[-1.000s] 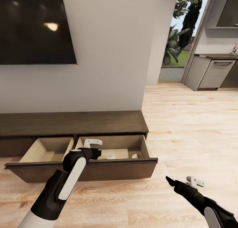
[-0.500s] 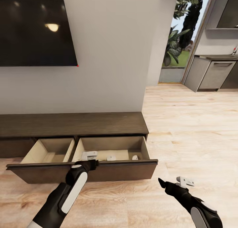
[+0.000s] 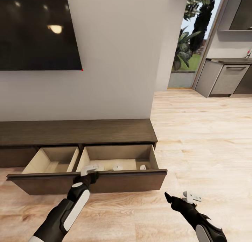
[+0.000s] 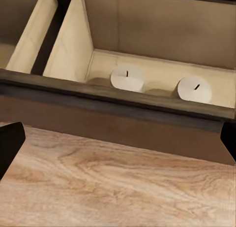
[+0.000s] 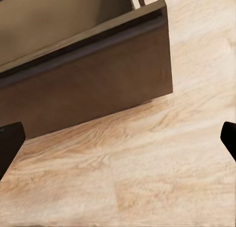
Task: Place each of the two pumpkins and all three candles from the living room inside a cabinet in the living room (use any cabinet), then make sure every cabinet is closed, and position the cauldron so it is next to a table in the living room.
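Observation:
The long dark-brown cabinet (image 3: 75, 130) stands against the wall with two drawers pulled out. Two white candles (image 3: 118, 167) (image 3: 142, 167) lie in the right drawer. The left wrist view looks at them over the drawer front (image 4: 123, 96), one candle (image 4: 127, 78) beside the other (image 4: 194, 89). My left gripper (image 3: 91, 176) is open and empty, just in front of that drawer front. My right gripper (image 3: 171, 200) hangs open and empty over the floor, to the right of the drawer's corner (image 5: 157, 45). The pumpkins, the cauldron and the table are out of view.
The left drawer (image 3: 52, 159) shows a bare beige interior. A dark TV screen (image 3: 35, 28) hangs on the wall above the cabinet. Light wood floor (image 3: 203, 137) runs right toward a kitchen counter (image 3: 227, 75) and a doorway with plants (image 3: 185, 42).
My left gripper has drawn back out of the right drawer and dropped to its front panel. My right arm has moved left and lower. The candles have stayed in place.

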